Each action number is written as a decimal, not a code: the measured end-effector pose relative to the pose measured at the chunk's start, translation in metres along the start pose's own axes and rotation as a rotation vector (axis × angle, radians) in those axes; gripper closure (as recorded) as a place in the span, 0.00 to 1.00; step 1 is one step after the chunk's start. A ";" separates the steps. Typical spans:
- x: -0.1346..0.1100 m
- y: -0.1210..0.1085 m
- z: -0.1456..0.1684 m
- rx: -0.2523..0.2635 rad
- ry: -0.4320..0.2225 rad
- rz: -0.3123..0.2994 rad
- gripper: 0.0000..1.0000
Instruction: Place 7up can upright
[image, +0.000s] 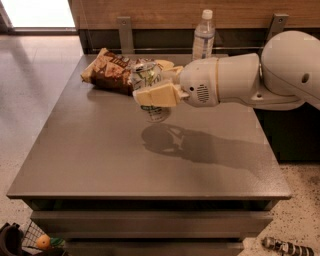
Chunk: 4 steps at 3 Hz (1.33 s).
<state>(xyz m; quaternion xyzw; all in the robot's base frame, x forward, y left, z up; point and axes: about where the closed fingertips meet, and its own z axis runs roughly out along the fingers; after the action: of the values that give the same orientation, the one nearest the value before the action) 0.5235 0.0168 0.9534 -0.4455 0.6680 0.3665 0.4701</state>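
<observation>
Filling most of the view is a grey table (100, 165) with a smooth, matte top, its far edge taken here as 12 o'clock. The floor around it is pale and speckled.

The robot's white arm (235, 80) comes in from 3 o'clock and stretches across the far half of the tabletop, ending just past the middle. Under it, toward 6 o'clock, a dark shadow (175, 142) of the arm and its load lies on the bare surface.

A brown chip bag (107, 72) lies flat on the table at about 11 o'clock, near the far left corner. A clear plastic water bottle (203, 36) with a white cap stands upright at 1 o'clock, at the table's back edge.

The gripper (148, 82) is at the arm's tip, above the table a little toward 12 o'clock from its centre and just at 3 o'clock of the chip bag. It is clenched around the 7up can (157, 113): one cream finger (155, 95) crosses the can's near side and the other shows behind it. The can hangs in that grasp off the surface, its shadow falling apart from it. It stands roughly on end but tilted, its top leaning toward 11 o'clock and its shiny lower end poking out beneath the finger.

On the floor at 7 o'clock sits a dark wire basket (22, 235) with a small orange ball (43, 242) in it, and at 5 o'clock a small striped object (285, 246) lies on its side.
</observation>
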 end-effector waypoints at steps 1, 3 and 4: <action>0.005 -0.007 0.004 -0.026 -0.075 -0.110 1.00; 0.016 -0.006 -0.005 -0.018 -0.144 -0.244 1.00; 0.027 -0.001 -0.007 -0.004 -0.136 -0.233 1.00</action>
<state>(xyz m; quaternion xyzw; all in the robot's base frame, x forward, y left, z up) 0.5174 0.0031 0.9297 -0.4950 0.5777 0.3401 0.5527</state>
